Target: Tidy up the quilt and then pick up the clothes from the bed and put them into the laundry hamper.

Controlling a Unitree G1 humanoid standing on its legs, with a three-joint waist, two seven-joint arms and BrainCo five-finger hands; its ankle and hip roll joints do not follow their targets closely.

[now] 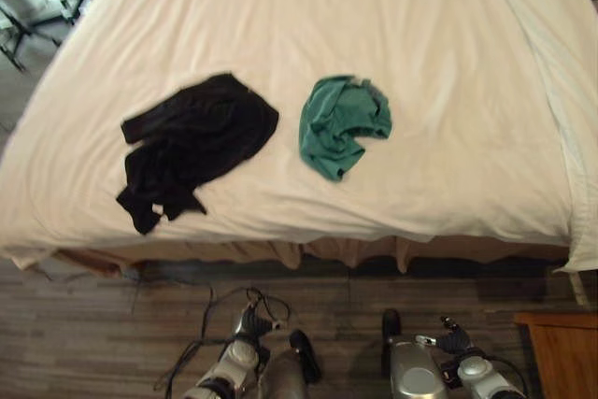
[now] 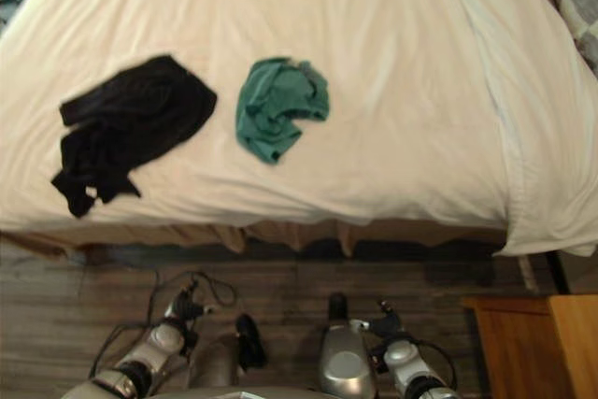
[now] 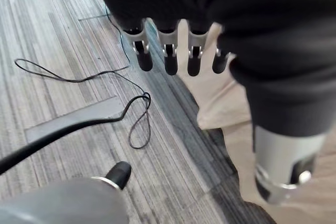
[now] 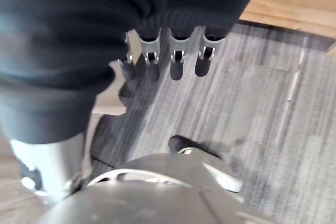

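Nearest, below the bed's near edge, both hands hang low over the grey plank floor (image 1: 112, 324). The left hand (image 3: 173, 51) shows in its wrist view with fingers (image 3: 169, 59) straight and slightly apart, the thumb (image 3: 286, 166) off to one side, holding nothing; past the fingertips lie the floor and a fold of the bed's pale skirt (image 3: 220, 103). The right hand (image 4: 168, 56) is the same in its own wrist view: fingers (image 4: 177, 61) straight in a loose row, thumb (image 4: 47, 166) apart, nothing between them, floor boards beyond. In the head views the left hand (image 1: 250, 322) sits just short of the bed's edge on the left, the right hand (image 1: 448, 335) just short of it on the right. A wooden cabinet (image 1: 565, 352) stands on the floor right of the right hand, by the bed's near right corner.

On the bed (image 1: 448, 165), the cream quilt (image 1: 420, 63) lies spread flat with light creases, its right side folded over and hanging past the bed's near edge. A black garment (image 1: 192, 142) lies crumpled on the quilt by the near edge, left of centre, one end trailing toward the edge. A green garment (image 1: 338, 126) lies bunched just right of the black one, not touching it, a little farther from the edge.

Beyond the bed's far left corner stand dark chair legs (image 1: 28, 16).
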